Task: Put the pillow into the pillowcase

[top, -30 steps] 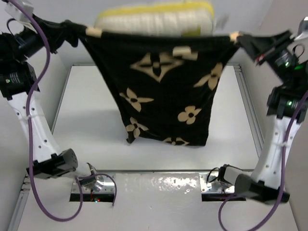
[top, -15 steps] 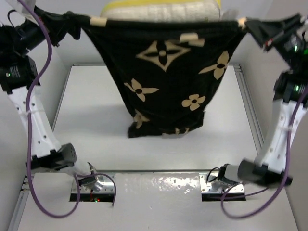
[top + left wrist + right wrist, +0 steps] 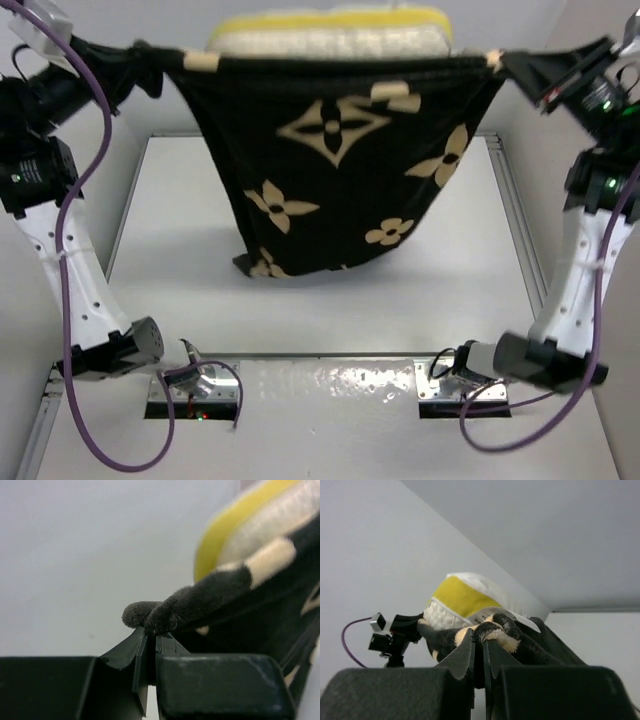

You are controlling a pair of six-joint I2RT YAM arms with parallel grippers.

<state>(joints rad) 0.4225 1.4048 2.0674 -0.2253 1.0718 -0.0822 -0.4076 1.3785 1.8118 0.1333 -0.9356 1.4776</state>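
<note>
Fuzzy black flowered pillowcase (image 3: 345, 215), quilted yellow-banded pillow (image 3: 330, 40) at its top

You've got one pillow (image 3: 330, 38) at the top centre and one pillowcase (image 3: 340, 190) mid-frame. Two grippers: the left gripper (image 3: 151, 639) upper left, the right gripper (image 3: 478, 641) upper right. Also two purple cables (image 3: 68, 240) (one down each side of the frame) and one table (image 3: 180, 290).
</note>
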